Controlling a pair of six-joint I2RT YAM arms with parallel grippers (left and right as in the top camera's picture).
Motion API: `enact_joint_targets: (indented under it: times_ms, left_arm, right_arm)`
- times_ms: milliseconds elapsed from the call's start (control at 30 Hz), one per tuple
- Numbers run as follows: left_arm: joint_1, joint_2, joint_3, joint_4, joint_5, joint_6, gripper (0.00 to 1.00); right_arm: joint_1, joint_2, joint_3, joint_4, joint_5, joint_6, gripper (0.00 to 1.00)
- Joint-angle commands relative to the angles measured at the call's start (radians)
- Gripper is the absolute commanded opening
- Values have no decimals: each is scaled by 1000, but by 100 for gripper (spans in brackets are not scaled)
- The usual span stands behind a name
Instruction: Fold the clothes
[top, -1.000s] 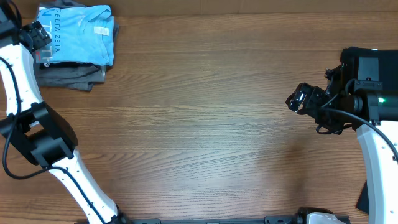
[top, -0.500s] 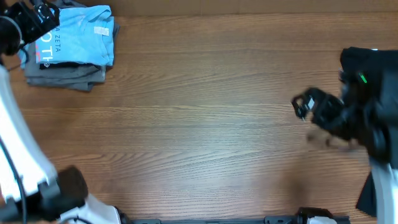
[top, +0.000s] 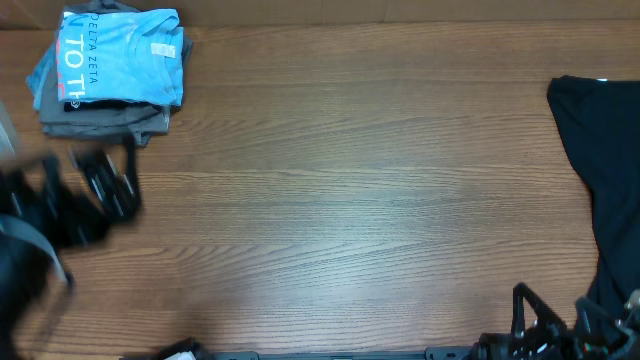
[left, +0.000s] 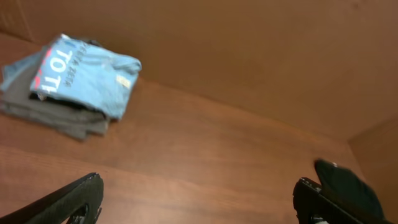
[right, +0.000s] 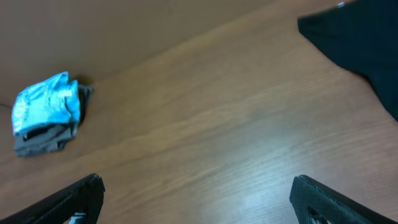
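At the far left corner of the counter (top: 350, 180), the folded light blue T-shirt (top: 125, 55) lay on top of grey garments (top: 100, 122), lettering up. Just nearer along the left edge, the left gripper (top: 105, 187) showed blurred, spread wide and empty, apart from the pile. A black shirt (top: 612, 170) lay at the right edge. By the near right corner, the right gripper (right: 196, 183) stood wide, holding nothing.
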Motion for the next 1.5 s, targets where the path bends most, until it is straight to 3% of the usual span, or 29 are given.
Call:
enact_joint_targets:
  times_ms: [0,133,300,567,1200,1333,1467]
  left_arm:
    - [1,-135,-143,9,29,39,100]
    - [2,-284,-257,2,0,39,100]
    - [2,-367,-275,-53,-67,39,100]
    - [2,-374,-277,-160,-61,34,100]
    - [2,-374,-278,-163,-64,35,100]
    - [2,-374,-278,-163,-64,35,100]
    - [2,-374,-278,-164,-64,35,100]
  right_arm:
    - [-4,-5,5,-24,16,-11,100]
    - [-4,-4,5,-56,16,-11,100]
    - [-4,-4,5,-67,16,-11,100]
    - [-3,-4,5,-67,16,-11,100]
    - [-3,-9,3,-70,86,-45,100]
    - [-2,-46,-75,77,70,-51,100]
    - [0,-138,-324,358,4,-105,100]
